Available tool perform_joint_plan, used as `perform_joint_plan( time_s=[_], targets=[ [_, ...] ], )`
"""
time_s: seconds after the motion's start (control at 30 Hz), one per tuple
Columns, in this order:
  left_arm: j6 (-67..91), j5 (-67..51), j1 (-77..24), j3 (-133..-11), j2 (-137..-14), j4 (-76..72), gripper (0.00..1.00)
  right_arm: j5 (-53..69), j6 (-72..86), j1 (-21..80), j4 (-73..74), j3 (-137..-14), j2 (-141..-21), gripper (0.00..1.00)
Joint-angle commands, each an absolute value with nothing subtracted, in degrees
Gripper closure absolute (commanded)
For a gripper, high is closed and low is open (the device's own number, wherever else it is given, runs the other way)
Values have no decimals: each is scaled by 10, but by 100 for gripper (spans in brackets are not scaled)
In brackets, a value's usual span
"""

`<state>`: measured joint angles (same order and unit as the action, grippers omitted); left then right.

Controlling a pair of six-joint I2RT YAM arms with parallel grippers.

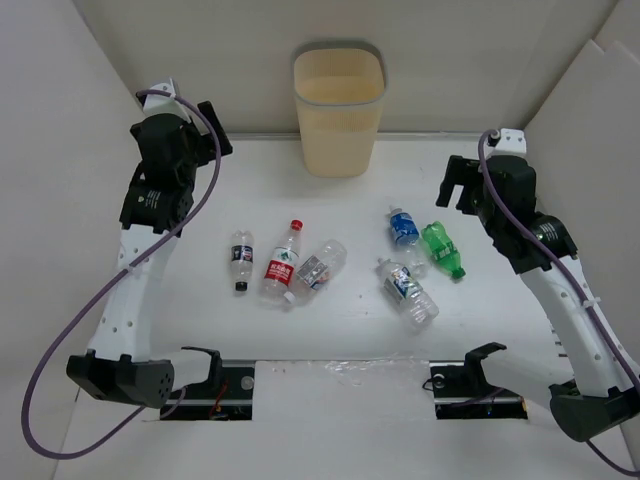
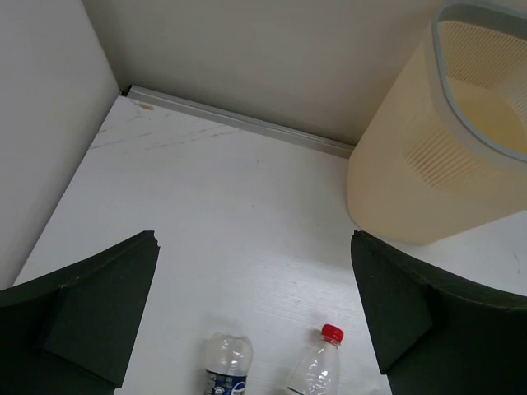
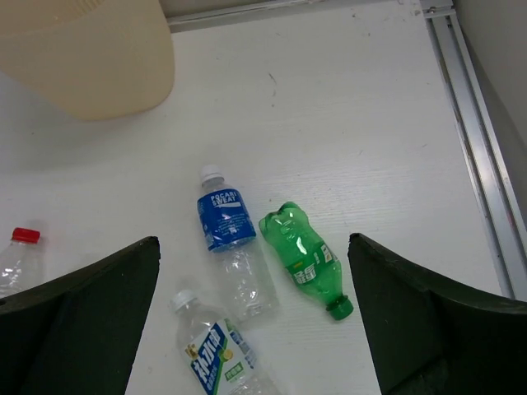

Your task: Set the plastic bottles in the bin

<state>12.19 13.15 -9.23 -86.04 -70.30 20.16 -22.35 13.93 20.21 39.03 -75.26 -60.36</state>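
- Six plastic bottles (image 1: pixel 318 268) lie flat on the white worktop (image 1: pixel 330 345), three left of centre and three right.
- Right three: a clear blue-and-white-labelled bottle (image 1: pixel 407 291) nearest, then the green bottle (image 1: pixel 442 249), and the blue-labelled bottle (image 1: pixel 403 227) farthest.
- Left three, close together: a dark-capped bottle (image 1: pixel 241 260), a red-labelled bottle (image 1: pixel 283 262) and a grey-labelled bottle (image 1: pixel 320 265).
- Two pincers: the left pincer (image 2: pixel 254 317) and right pincer (image 3: pixel 254 317) are both spread wide, holding nothing.
- One bin (image 1: pixel 338 110) stands upright at the far centre, well apart from every bottle.

Dark fingers (image 3: pixel 90 321) stand wide apart over the white desk (image 3: pixel 346 107). Between them lie a blue-labelled bottle (image 3: pixel 224 220) and a green bottle (image 3: pixel 303 255) side by side, another clear bottle (image 3: pixel 210 350) just nearer. A red-capped bottle (image 3: pixel 18 255) peeks in at the left, below the cream bin (image 3: pixel 90 58).
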Motion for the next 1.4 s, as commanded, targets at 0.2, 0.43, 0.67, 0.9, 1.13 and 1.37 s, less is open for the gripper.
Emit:
perform_joint_plan(
  time_s=[0.2,0.43,0.67,0.9,1.13,1.37],
  targets=[
    [162,185,-90,-849,-651,153,0,-271,212,150,425,-752,-622,0],
    [156,139,-90,-846,-647,144,0,-205,224,90,393,-665,-659,0],
    [156,95,-90,-873,-678,167,0,-170,210,61,365,-659,-768,0],
    [156,89,-90,-867,-673,167,0,-126,199,61,340,-659,-847,0],
    [151,72,-90,-867,-673,167,0,-89,181,67,320,-653,-892,0],
    [151,79,-90,-861,-674,167,0,-95,176,78,337,-673,-942,0]
  ],
)
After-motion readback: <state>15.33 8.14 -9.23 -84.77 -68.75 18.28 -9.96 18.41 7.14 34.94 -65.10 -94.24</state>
